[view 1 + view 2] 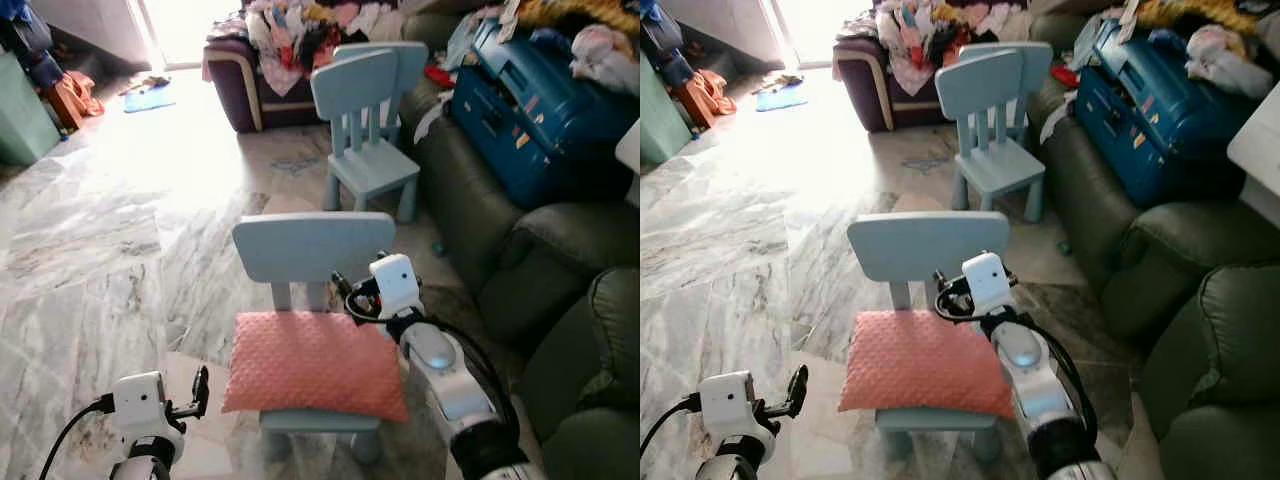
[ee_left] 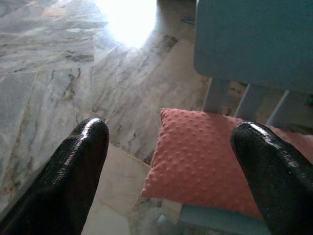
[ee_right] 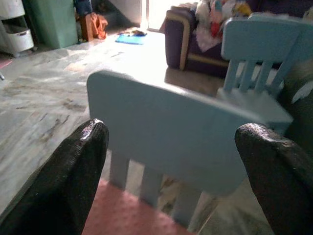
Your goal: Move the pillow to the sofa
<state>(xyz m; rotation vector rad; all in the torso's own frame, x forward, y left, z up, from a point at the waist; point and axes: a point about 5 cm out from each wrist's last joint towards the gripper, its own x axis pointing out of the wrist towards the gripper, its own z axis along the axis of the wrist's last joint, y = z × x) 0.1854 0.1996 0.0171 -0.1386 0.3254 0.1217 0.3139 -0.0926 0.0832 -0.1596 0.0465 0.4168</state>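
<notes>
On the marble floor [image 1: 90,250], the pillow [image 1: 315,362] lies ungrasped on a blue chair [image 1: 312,250]; left gripper [image 2: 171,161] and right gripper [image 3: 171,161] both gape wide; sofa [image 1: 480,200] awaits.

Three pale-blue chairs [image 1: 312,262] [image 1: 365,130] stand on marble floor [image 1: 100,230].

Pink pillow [image 1: 923,376] lies flat on near blue chair [image 1: 925,260] seat. Right gripper [image 1: 943,296] hovers over pillow's far right corner, fingers near chair back. Left gripper [image 1: 798,388] sits left of pillow, apart. Green sofa [image 1: 1160,260] right.
</notes>
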